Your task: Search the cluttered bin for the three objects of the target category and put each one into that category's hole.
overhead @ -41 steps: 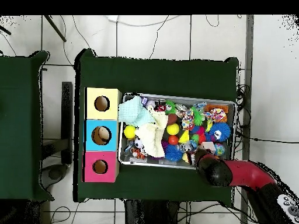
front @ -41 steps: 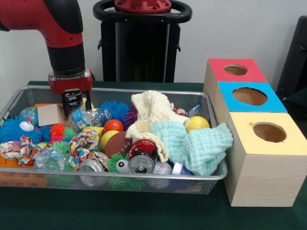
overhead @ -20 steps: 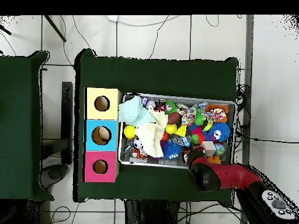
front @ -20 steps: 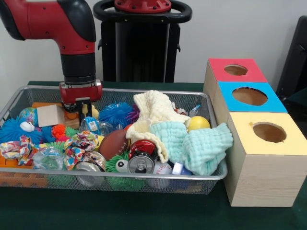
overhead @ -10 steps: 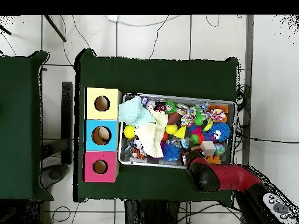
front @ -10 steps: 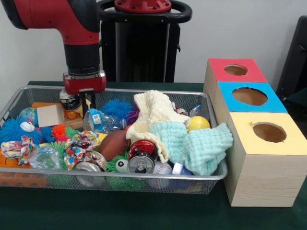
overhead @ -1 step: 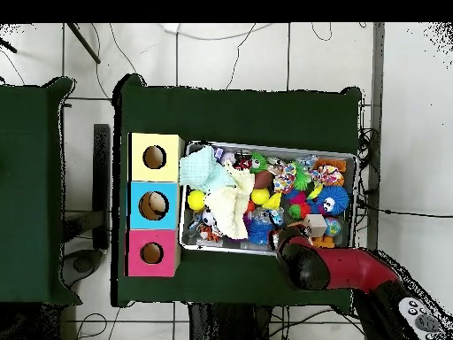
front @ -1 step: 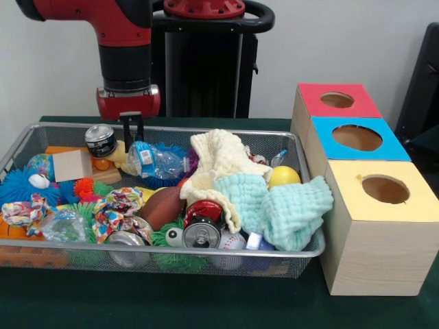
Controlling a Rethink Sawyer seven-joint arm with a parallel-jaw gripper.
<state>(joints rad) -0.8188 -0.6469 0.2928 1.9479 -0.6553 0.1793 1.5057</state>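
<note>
Since the frames two seconds earlier, the gripper has been raised out of the clutter and carried toward 3 o'clock, and a crushed clear bottle has been lifted with it.

Front view: the wire bin is seen crowded with toys, cloths and cans. The gripper's two dark fingers are seen drawn together, apparently clamped on the blue-labelled end of the bottle. From that grip the bottle's long axis is laid out toward 4 o'clock, nearly level, its body hanging above the toys near the bin's far wall. A silver can is seen just beside the gripper at 9 o'clock; whether it is touched by the fingers cannot be told. Three boxes are lined up outside the bin at 3 o'clock: a red box, a blue box and a yellow box, each with a round hole on top. The coming move is judged to run toward 3 o'clock, across the cloths. Which hole is meant is not shown.

Overhead view: the arm is seen over the bin's 6 o'clock edge. The gripper is hidden beneath it. The boxes are found at 9 o'clock of the bin.
</note>
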